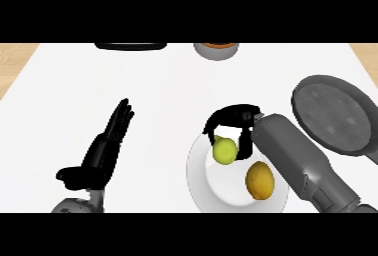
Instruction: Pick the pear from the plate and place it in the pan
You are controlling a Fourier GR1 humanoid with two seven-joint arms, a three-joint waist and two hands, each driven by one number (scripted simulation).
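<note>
**A:** What is on the counter?

**B:** A white counter (170, 85) seen from steeply above. Low and right of centre sits a white plate (203, 175) holding 2 fruits: a yellow-green pear (224, 150) toward its upper left, and a darker yellow fruit (260, 180) (possibly a lemon) below and to the right of it, the 2 apart. A dark grey pan (334, 114) lies at the right, just beside the plate.

**A:** Where are the hands?

**B:** The right hand (235, 119) hangs over the plate's upper rim, its fingers curled down around the pear, 1 on either side; the pear is on the plate, not in the pan. The left hand (111, 135) rests at the left, well apart from the plate, fingers straight and pointing away, holding nothing.

**A:** Anything else?

**B:** At the far edge, a black object (130, 46) and a grey bowl (215, 50), both partly cut off.
</note>
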